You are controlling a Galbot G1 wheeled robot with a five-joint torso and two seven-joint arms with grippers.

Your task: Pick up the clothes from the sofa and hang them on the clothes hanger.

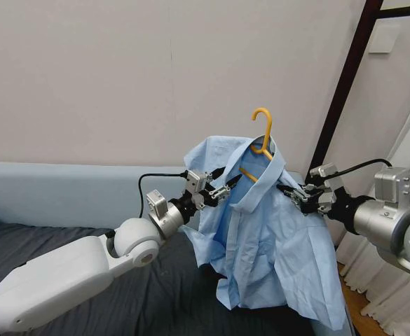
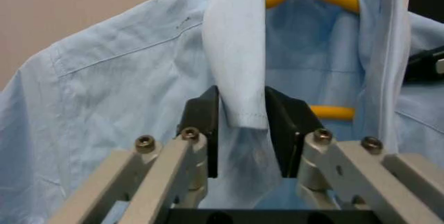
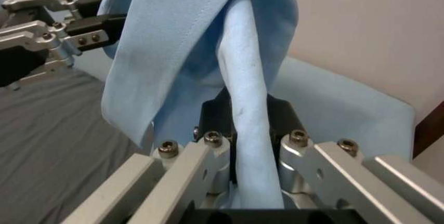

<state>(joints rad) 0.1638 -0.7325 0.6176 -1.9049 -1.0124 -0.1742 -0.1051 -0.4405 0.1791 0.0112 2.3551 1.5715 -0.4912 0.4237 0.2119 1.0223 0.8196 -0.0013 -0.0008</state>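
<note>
- At the left of the yellow hanger [image 1: 262, 129], the left hand [image 1: 222, 187] is still closing on the light blue shirt [image 1: 275, 245]. Its black pads [image 2: 205, 130] are on either side of a folded strip of the front edge that hangs down from the collar.
- To the hanger's right, the right hand [image 1: 289, 190] is closed on the shirt. Its pads [image 3: 281, 122] squeeze a rolled fold of cloth that runs up between them.
- Both hands sit just below the hanger's hook, about level with each other. One is on either side of the open collar, and the fingertips point inward toward it.
- The shirt is draped over the hanger, with the collar around the base of the hook and a shoulder falling away to each side. The front is open, so the hanger's lower bar shows inside.
- Below the hanger the shirt's body hangs in loose folds, reaching lower on the right side than on the left.
- Above the collar, the hanger's hook stands up against the pale wall [image 1: 120, 70].
- The left arm reaches up to the hanger from the lower left, and the right arm comes in from the right.
- Behind and below the hanger is the sofa [image 1: 64, 192], with a pale blue backrest and a dark grey seat. The shirt's hem hangs in front of the seat, and I cannot tell whether it touches.
- Right of the hanger, a dark post [image 1: 341, 91] slants up along the wall.
</note>
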